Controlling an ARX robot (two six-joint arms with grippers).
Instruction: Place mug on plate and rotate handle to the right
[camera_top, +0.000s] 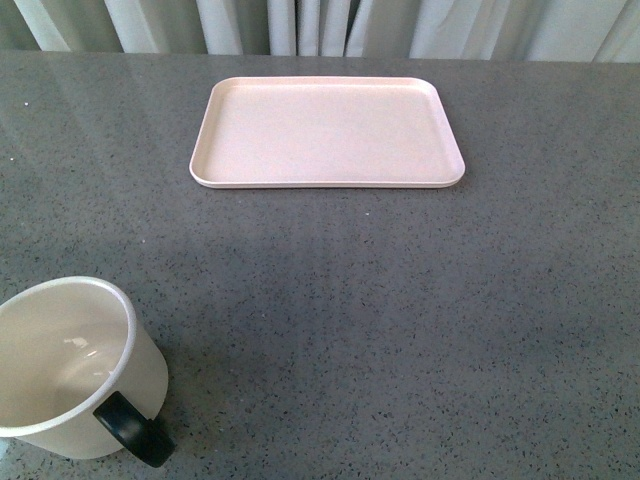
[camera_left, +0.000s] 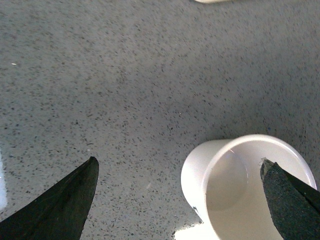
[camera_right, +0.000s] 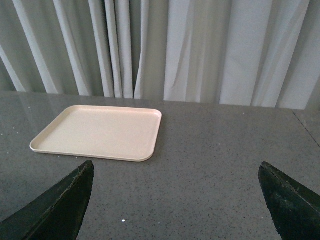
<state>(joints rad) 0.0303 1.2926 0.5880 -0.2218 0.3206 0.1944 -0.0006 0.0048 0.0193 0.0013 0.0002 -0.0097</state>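
Note:
The cream mug stands upright at the near left of the grey table, its black handle pointing toward the front right. The pale pink plate lies bare at the far middle. Neither arm shows in the front view. In the left wrist view my left gripper is open above the table, and the mug sits beside one fingertip, with the other far off it. My right gripper is open over bare tabletop, with the plate beyond it.
Pale curtains hang behind the table's far edge. A seam in the tabletop shows at the side in the right wrist view.

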